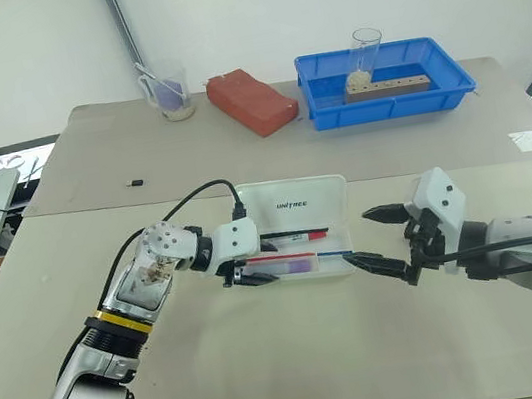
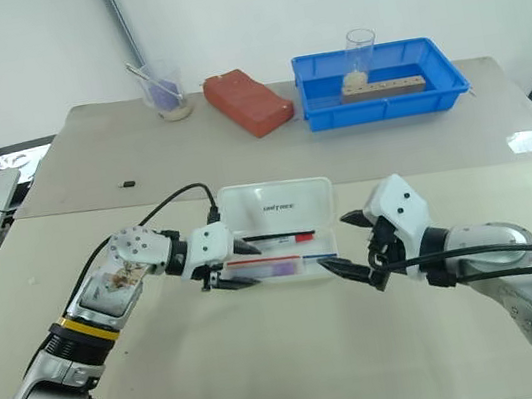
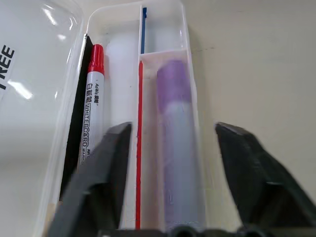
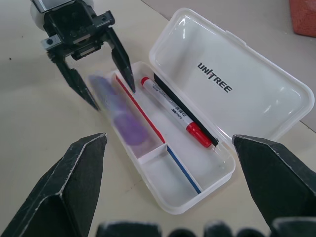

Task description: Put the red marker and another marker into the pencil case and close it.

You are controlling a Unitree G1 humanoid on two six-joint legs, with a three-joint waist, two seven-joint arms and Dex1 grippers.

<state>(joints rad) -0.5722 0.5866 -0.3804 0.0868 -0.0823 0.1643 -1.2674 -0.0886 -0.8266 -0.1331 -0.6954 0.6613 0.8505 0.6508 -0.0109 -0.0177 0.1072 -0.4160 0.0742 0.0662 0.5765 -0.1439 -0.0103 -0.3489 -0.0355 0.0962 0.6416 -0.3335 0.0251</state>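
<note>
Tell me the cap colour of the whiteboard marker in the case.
Red cap, clearest in the left wrist view.

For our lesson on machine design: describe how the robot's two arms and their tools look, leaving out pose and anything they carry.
Both arms are silver-grey metal with white housings at the wrists and black cables running along them. The left arm wears a yellow and black band. The left tool and the right tool each end in two tapered black fingers.

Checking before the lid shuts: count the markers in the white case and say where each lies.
2. The red marker lies in the long compartment of the case, nearest the open lid. The purple marker lies in the front compartment, between the left gripper's open fingers. None seems hidden.
</note>
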